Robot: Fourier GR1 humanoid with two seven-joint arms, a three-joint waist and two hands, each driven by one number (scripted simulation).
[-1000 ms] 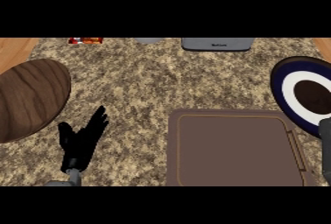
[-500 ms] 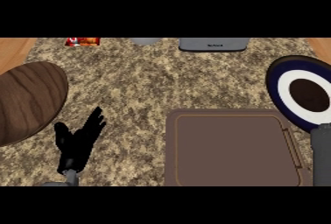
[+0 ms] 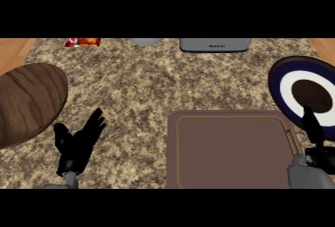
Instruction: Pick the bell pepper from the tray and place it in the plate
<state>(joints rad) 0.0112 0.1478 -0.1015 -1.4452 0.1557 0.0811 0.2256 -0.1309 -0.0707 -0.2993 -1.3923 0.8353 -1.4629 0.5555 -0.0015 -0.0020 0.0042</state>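
The brown tray lies at lower centre right with nothing on it. The plate, dark blue at the rim with a white ring and a brown middle, sits at the right edge, just beyond the tray's far right corner. I see no bell pepper anywhere. My right hand comes up at the tray's right rim, edge-on, fingers straight and reaching over the plate's near rim, holding nothing that shows. My left hand rests open on the speckled counter, left of the tray.
A round dark wooden board fills the left side. At the far edge are a grey box, a small grey item and a red item, each cut by the view.
My right hand has come in from the right edge and now stands beside the tray's right rim, under the plate. The left hand stays put.
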